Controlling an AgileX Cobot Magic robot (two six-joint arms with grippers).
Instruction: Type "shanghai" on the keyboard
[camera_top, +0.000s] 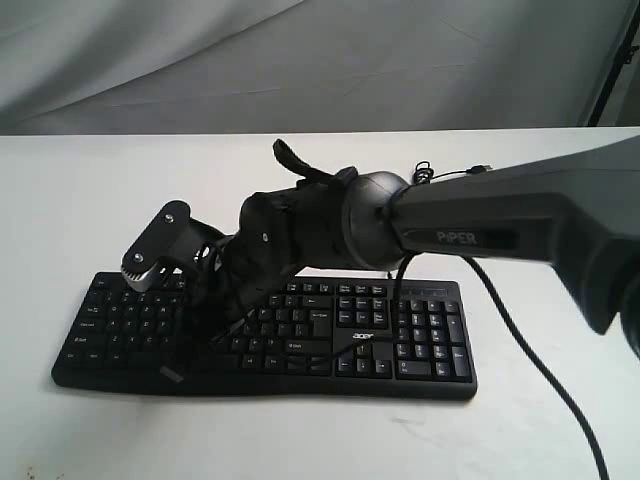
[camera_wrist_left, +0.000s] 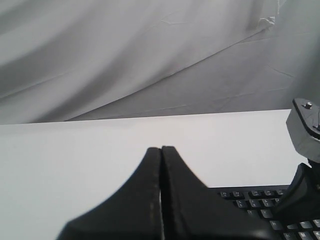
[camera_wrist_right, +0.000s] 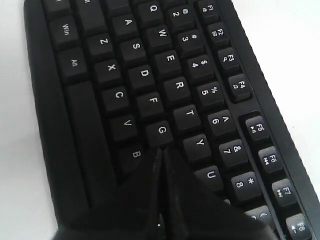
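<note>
Nothing in view shows typed text, so how many letters of "shanghai" are in cannot be read. Judging by where the gripper sits, the job is at one of the two h strokes. That leaves at least "ai" to type, and possibly "anghai".

The keyboard (camera_top: 420, 340) lies flat on the white counter (camera_top: 100, 200) across the lower middle of the exterior view, its number pad toward the right. The right arm (camera_top: 500, 225) reaches in from the right edge of that frame and across the keyboard's middle. Its wrist bends down over the letter block left of centre.

In the right wrist view the right gripper (camera_wrist_right: 162, 156) is closed, its fingers pressed together and holding nothing. Its tip is just beside the G key (camera_wrist_right: 162, 131) and the Y key (camera_wrist_right: 200, 142), covering where H would sit. Whether it presses the key cannot be told.

The left gripper (camera_wrist_left: 161, 150) is likewise closed and empty, held over bare counter, apart from the keyboard corner in its view.
</note>
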